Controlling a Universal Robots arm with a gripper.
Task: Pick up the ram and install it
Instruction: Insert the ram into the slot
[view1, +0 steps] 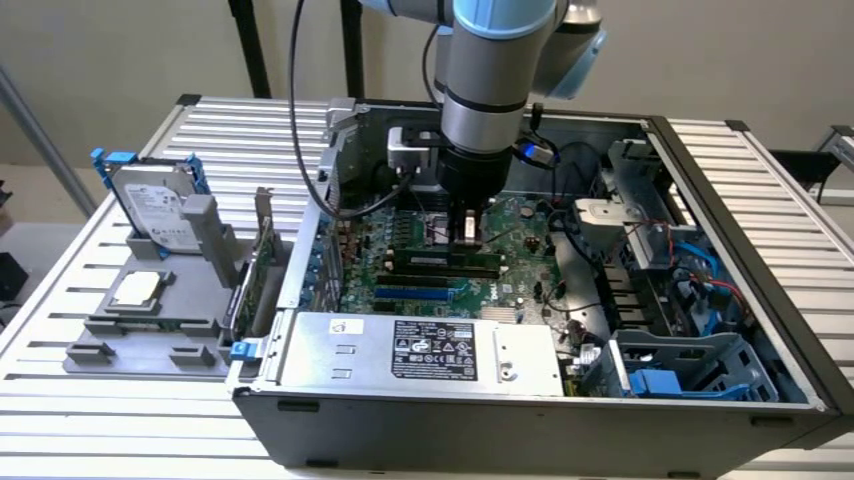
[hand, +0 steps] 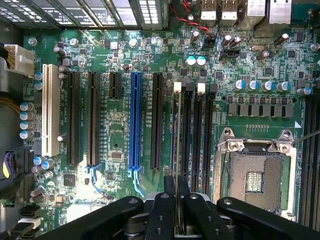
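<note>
An open grey computer case (view1: 534, 420) lies on a slatted metal table (view1: 747, 180), and everything here is placed from that case. Inside it sits a green motherboard (hand: 120, 130) with black expansion slots, one blue slot (hand: 134, 120), one white slot (hand: 50, 110) and an empty silver processor socket (hand: 255, 175). A boxy silver power supply (view1: 414, 350) with a label fills the near end of the case, and a grey drive cage (view1: 694, 365) with a blue part fills the corner at the exterior view's right.

The robot arm reaches down into the middle of the case. Its gripper (hand: 177, 200) is closed narrowly on the ram (hand: 177, 145), held edge-on as a thin upright strip directly above the memory slots (hand: 197, 135) beside the processor socket.

Outside the case, toward the exterior view's left, a grey holder tray (view1: 114, 335) stands on the table. It holds a silver hard drive (view1: 150, 205) with blue rails standing upright and a square silver processor chip (view1: 139, 288) lying flat.
</note>
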